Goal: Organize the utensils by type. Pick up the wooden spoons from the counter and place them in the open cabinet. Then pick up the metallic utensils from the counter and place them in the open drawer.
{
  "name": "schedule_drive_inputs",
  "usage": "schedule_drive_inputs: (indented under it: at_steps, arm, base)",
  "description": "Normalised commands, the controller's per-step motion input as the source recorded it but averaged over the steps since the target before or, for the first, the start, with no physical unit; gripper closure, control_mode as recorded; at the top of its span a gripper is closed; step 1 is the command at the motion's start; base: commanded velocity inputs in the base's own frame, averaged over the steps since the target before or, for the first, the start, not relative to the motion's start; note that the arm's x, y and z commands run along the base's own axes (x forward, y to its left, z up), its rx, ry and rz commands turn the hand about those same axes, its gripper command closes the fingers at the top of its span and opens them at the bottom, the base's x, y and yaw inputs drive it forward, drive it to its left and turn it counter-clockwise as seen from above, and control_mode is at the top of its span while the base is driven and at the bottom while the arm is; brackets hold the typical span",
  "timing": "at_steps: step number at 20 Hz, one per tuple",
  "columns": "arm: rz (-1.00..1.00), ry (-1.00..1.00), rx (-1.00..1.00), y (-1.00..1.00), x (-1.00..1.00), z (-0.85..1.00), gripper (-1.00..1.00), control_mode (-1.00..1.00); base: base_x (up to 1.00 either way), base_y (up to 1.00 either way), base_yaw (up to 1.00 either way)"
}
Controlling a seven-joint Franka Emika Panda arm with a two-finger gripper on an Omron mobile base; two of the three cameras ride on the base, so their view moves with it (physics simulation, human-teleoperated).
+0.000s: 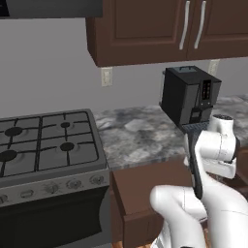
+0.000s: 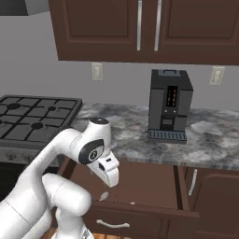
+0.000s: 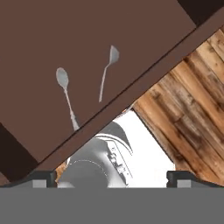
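On the marbled counter (image 1: pixel 140 133) I'm seeing a black coffee machine (image 1: pixel 190 95) beside the stovetop (image 1: pixel 46 140), the open drawer (image 2: pixel 140 186) lying below, and my wide-open gripper (image 3: pixel 111 178) looking at two metallic utensils (image 3: pixel 105 74) inside.

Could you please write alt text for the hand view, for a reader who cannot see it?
Two silvery metallic utensils, a round-bowled spoon and a slimmer piece, lie apart on the floor of the open drawer. The drawer's front edge runs diagonally across the picture, with wooden floorboards beyond it. The open end effector has its two dark fingertips at the bottom.
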Motion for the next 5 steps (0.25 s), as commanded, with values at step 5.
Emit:
schedule_drive_inputs:
  at_steps: [5]
  arm:
    - [0.16,-0.11,-0.03,0.13,-0.5,0.96,-1.0,-1.0]
  base:
    - [0.0,0.0,0.0]
